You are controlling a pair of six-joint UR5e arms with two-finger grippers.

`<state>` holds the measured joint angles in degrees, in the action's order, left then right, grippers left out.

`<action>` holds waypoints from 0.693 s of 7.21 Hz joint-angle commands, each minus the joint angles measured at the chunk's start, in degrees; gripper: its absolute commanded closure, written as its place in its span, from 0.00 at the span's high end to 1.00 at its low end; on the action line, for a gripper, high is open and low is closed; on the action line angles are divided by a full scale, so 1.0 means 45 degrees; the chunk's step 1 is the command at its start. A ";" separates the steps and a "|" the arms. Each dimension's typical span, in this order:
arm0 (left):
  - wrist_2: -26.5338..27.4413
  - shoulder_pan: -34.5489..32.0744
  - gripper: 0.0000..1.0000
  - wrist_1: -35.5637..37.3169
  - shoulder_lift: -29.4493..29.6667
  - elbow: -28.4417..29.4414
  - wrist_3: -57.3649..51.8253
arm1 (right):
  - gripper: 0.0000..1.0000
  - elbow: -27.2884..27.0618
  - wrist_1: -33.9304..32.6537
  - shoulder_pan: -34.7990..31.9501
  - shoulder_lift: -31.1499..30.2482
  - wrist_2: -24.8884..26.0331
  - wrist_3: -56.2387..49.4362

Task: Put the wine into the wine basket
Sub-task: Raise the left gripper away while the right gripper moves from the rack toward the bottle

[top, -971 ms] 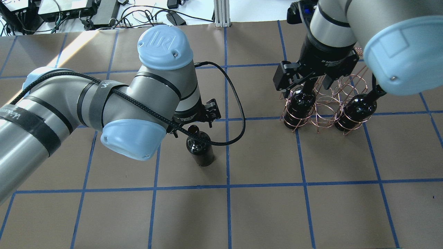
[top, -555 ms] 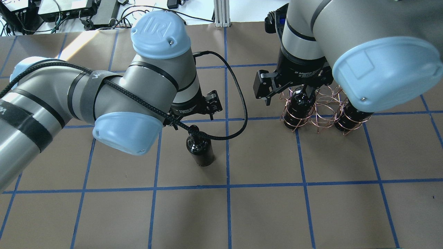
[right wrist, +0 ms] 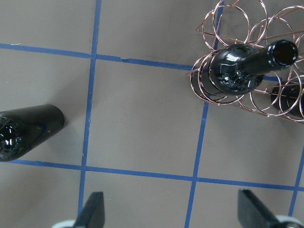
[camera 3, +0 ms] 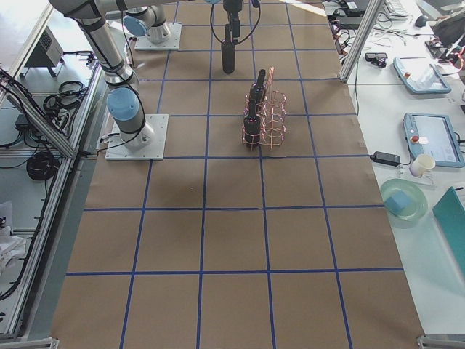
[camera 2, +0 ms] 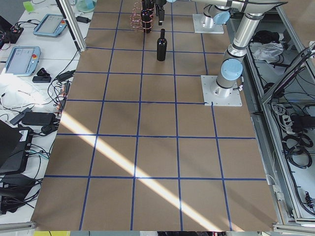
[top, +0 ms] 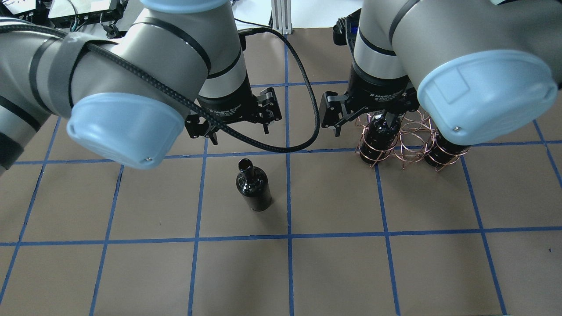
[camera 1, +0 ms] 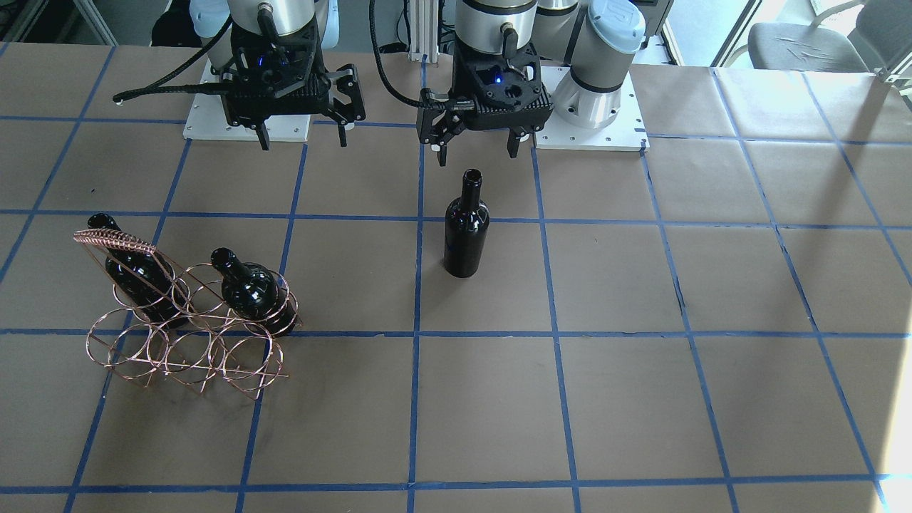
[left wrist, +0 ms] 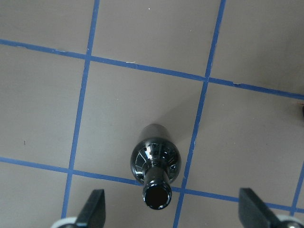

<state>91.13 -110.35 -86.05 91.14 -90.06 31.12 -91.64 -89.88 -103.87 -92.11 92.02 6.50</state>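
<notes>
Standing upright near the middle of the bench (camera 1: pixel 641 399), the loose bottle (camera 1: pixel 466 231) is outside the basket (camera 1: pixel 187 358) and well apart from it. A second ago the left fingers (left wrist: pixel 92 211) sat right at its neck. They have since risen, spread wide and holding nothing. The bottle itself has not shifted. The right fingers (right wrist: pixel 92 211), which hung high by the basket, have shifted only a little. They too are wide open and empty.

Two stowed bottles (camera 1: pixel 249 288) stand in the basket, one toward each end, with empty loops between and beside them. The third is not yet placed. The left arm looks to be pulling off rather than closing in, so the loose bottle probably needs a fresh grasp before it can go in.

From overhead, the right fingers overlap the basket and seem almost on top of a stowed bottle. The front view shows a clear gap between them.

The left wrist camera looks straight down into the loose bottle's open mouth. The mouth sits between the two fingertips at the bottom corners, whose gap is far wider than the neck.

The right wrist camera shows only bare bench between its fingertips. The basket is off to its upper right and the loose bottle is at its left edge.

Both side views are too distant to judge the fingers. The right-side one does show the basket's slanted handle beside its bottles.
</notes>
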 commanded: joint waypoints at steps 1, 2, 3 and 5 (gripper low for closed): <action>0.0022 -0.0009 1.00 -0.0351 -0.0445 0.0248 -0.0601 | 1.00 -0.0357 -0.0047 -0.0061 -0.0038 0.0000 0.0039; 0.0042 0.0010 1.00 -0.0371 -0.0467 0.0228 -0.0664 | 1.00 -0.0359 -0.0066 -0.0178 -0.0019 -0.0019 0.0040; 0.0061 0.0243 1.00 -0.0371 -0.0467 0.0228 -0.1129 | 1.00 -0.0359 -0.0086 -0.0198 -0.0018 -0.0039 0.0098; 0.0062 0.1429 1.00 -0.0390 -0.0545 0.0267 -0.3021 | 0.99 -0.0437 -0.0086 -0.0218 -0.0018 -0.0291 0.0352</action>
<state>91.42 -107.20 -87.69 88.89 -88.97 21.86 -93.36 -90.25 -104.79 -92.20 91.54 7.61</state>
